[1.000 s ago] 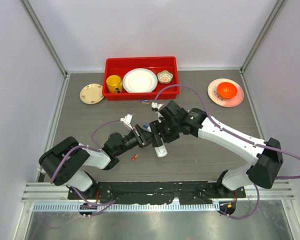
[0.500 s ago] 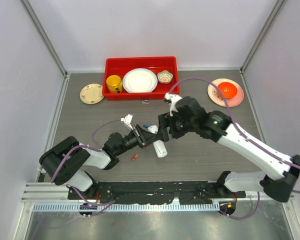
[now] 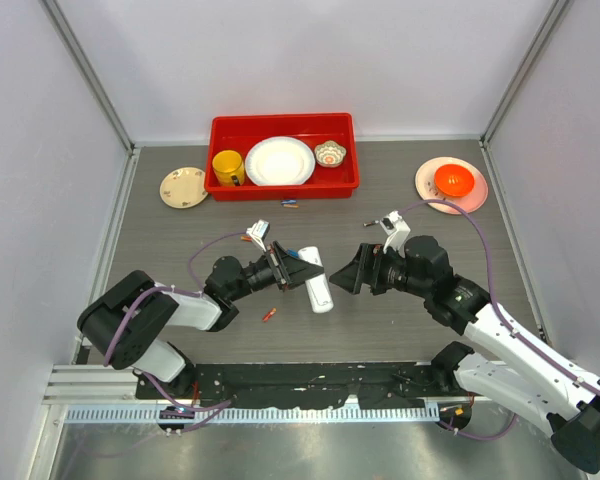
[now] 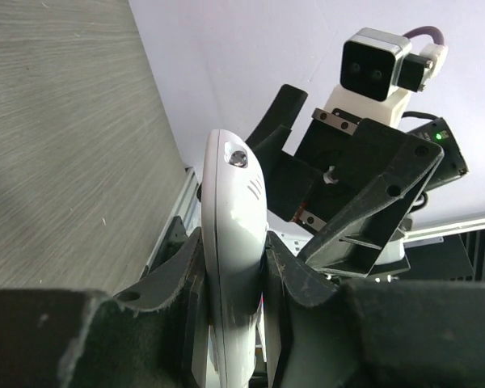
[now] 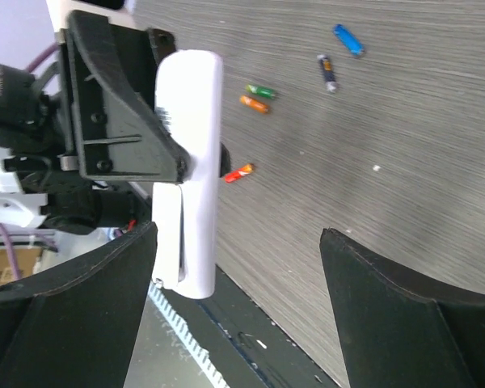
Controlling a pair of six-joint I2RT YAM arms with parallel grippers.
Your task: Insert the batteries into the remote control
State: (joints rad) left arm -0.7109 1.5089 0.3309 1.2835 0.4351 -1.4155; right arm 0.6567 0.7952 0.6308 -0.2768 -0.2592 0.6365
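Fetching a battery looks like the step in hand, so keep the slim white plastic remote control [image 3: 318, 282] exactly as you have it: lifted off the grey wood-grain surface [image 3: 180, 230] near its middle and clamped between the left fingers [image 4: 168, 283], which press tight on both long sides. You cannot tell from these views whether any cell already sits in its recess, so check before you commit. The right fingers [image 5: 404, 315] stand wide apart at the remote's 3 o'clock, holding nothing and touching nothing, with open air between them and the remote. The tiny cylindrical batteries [image 3: 290, 203] lie loose on the surface. A few sit at the remote's 12 o'clock, just in front of the red plastic tray [image 3: 280, 190], and an orange-red battery [image 3: 269, 314] lies alone at its 7 o'clock, close to the left arm. Choose one with free space around it and turn the wrist so the fingers straddle it across its width. Come straight down and close slowly on its middle, since such thin cylinders will likely roll if nudged. Hold the left arm steady throughout.
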